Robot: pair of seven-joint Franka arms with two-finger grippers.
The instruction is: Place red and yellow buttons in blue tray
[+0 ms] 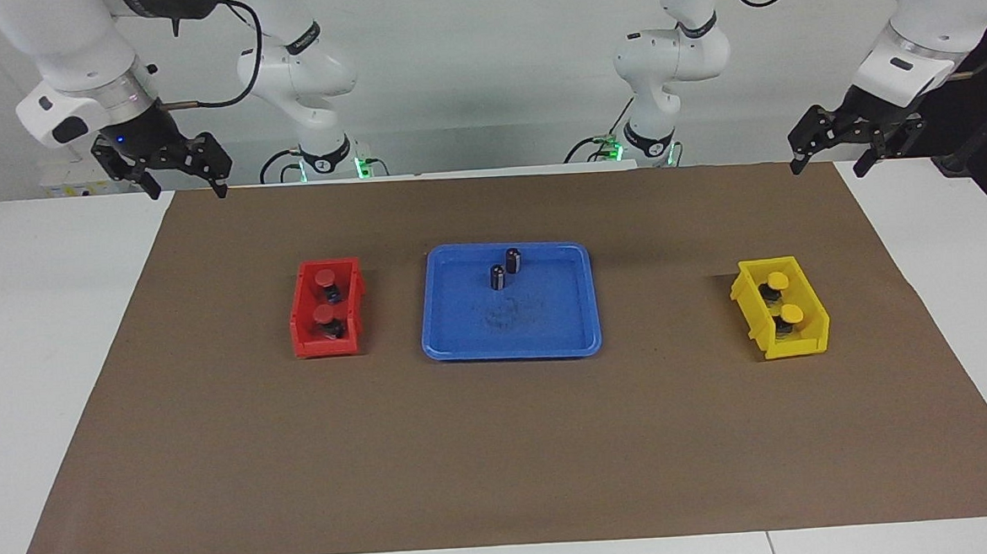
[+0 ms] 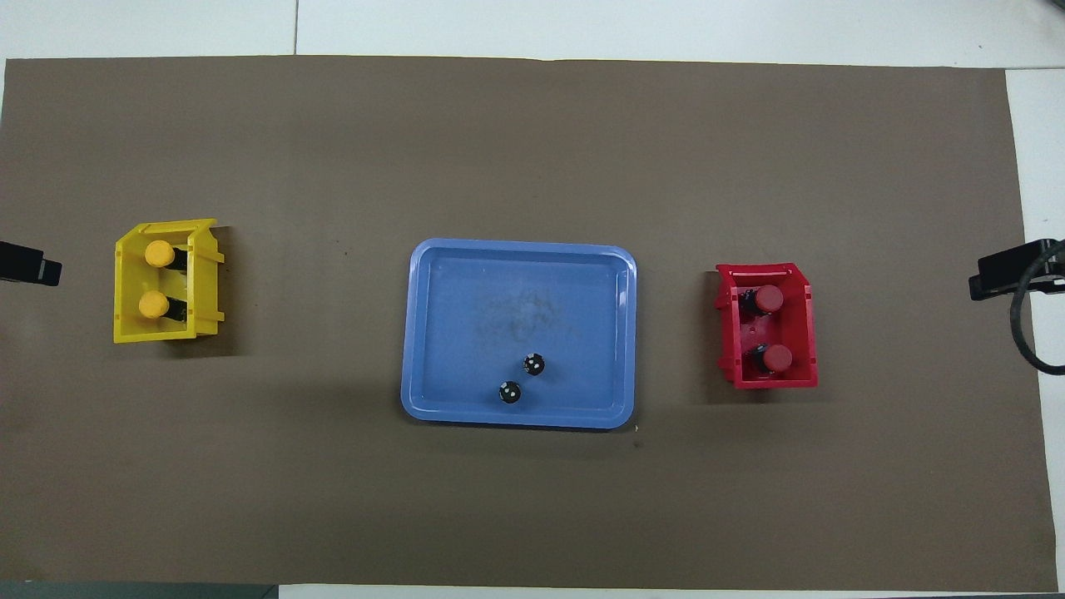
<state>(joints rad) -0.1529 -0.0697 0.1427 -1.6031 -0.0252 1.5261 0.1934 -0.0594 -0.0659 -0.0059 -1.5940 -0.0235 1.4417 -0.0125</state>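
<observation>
Two red buttons [image 1: 324,277] [image 2: 768,298] lie in a small red bin [image 1: 300,325] toward the right arm's end of the table. Two yellow buttons [image 1: 777,281] [image 2: 158,252] lie in a small yellow bin [image 1: 746,296] toward the left arm's end. The blue tray [image 1: 463,346] [image 2: 433,324] sits between the bins on the brown mat. My right gripper [image 1: 187,192] is open and empty, up over the middle of the mat's short edge at its own end. My left gripper [image 1: 829,168] is open and empty over the middle of the mat's short edge at its own end. Both arms wait.
Two dark capless cylinders [image 1: 514,260] [image 2: 533,363] stand upright in the blue tray, on the side nearer to the robots. The brown mat [image 1: 503,462] covers most of the white table.
</observation>
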